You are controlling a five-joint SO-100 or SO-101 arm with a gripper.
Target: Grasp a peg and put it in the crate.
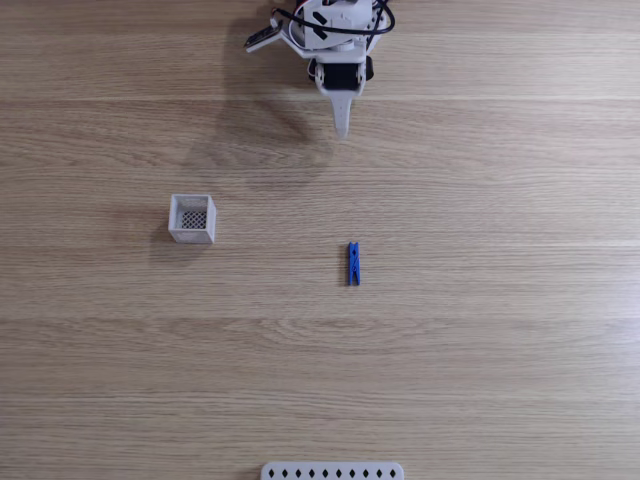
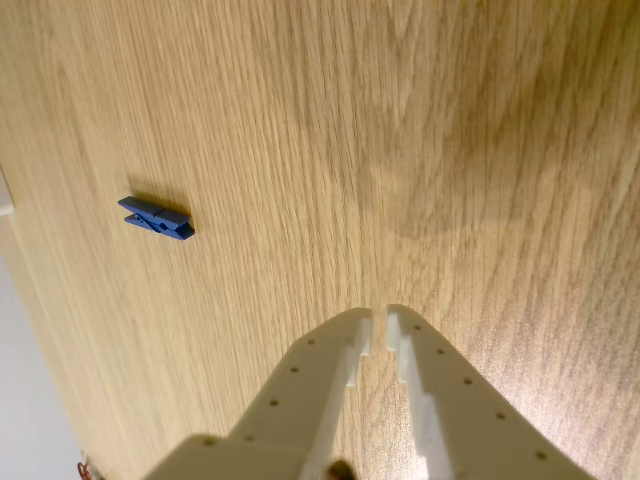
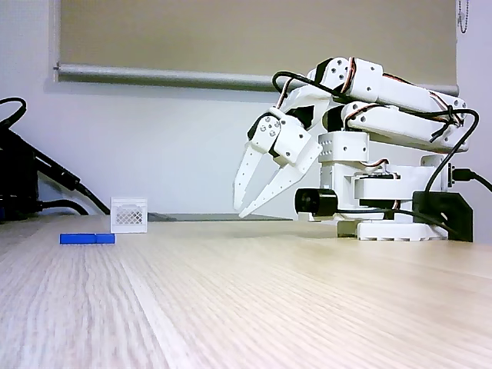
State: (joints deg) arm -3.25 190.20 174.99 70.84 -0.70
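Note:
The blue peg (image 1: 353, 263) lies flat on the wooden table, right of centre in a fixed view, and it is at the left in the wrist view (image 2: 157, 217). The white crate (image 1: 192, 218) with its dark mesh bottom stands apart to the peg's left. From the side, in a fixed view, the crate (image 3: 128, 214) stands behind the peg (image 3: 87, 238). My gripper (image 1: 342, 128) hangs above the table near the arm's base, well short of the peg. Its fingers (image 2: 330, 370) almost meet at the tips, with nothing between them (image 3: 240, 211).
A white strip with diamond-shaped holes (image 1: 332, 470) lies at the table's near edge. The arm's base (image 3: 400, 223) and its cables sit at the far side. Black cables (image 3: 46, 181) rest at the left in the side-on fixed view. Bare wood lies between peg and crate.

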